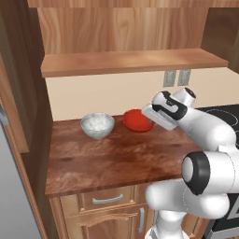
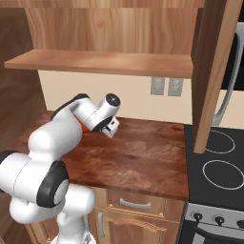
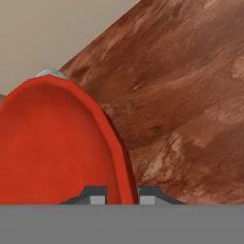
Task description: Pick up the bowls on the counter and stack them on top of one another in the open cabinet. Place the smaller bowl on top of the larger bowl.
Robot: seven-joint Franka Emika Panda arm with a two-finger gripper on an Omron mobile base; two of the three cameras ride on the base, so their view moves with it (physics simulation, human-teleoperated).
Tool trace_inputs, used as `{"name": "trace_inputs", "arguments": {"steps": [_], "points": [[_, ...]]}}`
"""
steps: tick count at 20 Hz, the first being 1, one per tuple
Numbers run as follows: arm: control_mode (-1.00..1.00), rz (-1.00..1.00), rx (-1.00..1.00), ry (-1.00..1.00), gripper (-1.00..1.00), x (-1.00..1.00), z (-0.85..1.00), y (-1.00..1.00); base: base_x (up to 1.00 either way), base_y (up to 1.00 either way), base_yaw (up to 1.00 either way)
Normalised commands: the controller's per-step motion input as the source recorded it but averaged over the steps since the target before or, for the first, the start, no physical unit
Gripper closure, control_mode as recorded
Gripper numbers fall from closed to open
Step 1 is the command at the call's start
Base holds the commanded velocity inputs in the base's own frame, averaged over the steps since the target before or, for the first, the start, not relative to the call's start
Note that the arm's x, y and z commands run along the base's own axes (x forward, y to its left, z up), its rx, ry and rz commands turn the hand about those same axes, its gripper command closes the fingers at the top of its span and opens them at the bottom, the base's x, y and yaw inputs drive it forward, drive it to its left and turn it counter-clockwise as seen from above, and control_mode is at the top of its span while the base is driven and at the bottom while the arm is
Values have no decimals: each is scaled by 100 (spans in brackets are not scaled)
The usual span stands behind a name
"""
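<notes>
In the hand view the gripper (image 3: 121, 196) has its two fingertips (image 3: 97, 196) set narrowly either side of the red bowl (image 3: 52, 147) rim, one inside and one outside, closed on it. The left base view places that bowl (image 1: 137, 120) on the counter (image 1: 107, 158) near the back wall, with the grey-white bowl (image 1: 97, 124) just beside it, apart, farther from the stovetop (image 1: 223, 114). In the right base view the arm hides most of the red bowl (image 2: 85, 126). Above the counter, the open cabinet (image 1: 130, 60) shows its shelf board.
</notes>
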Motion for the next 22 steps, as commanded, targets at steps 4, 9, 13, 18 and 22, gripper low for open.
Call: {"name": "trace_inputs", "arguments": {"steps": [4,9,13,18,22], "points": [[-100,-16,12,0,100,0,1,42,0,0,0],[-100,-18,9,0,100,0,0,56,0,0,0],[-100,-18,3,-2,100,2,0,65,0,0,0],[-100,-18,0,-2,100,16,2,62,0,0,0],[-100,-15,0,0,100,36,7,47,0,0,0]]}}
